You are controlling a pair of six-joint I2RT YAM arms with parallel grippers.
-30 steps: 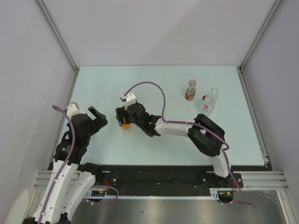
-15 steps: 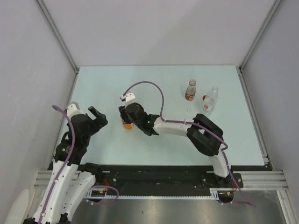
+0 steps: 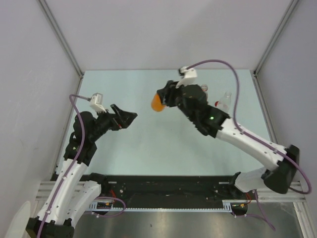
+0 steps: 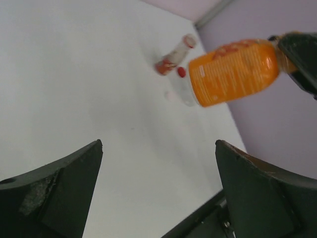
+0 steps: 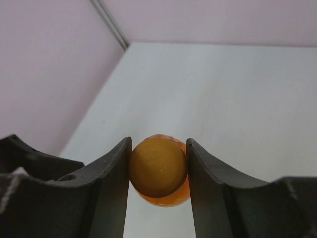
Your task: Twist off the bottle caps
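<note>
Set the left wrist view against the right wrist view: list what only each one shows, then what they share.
Left wrist only: the red-labelled bottle and the clear bottle with its red cap, far off on the table, plus the left gripper with its jaws wide open. Right wrist only: both fingers of the right gripper pressed against the sides of the orange bottle, seen end-on. Both: the orange bottle and the pale table.
</note>
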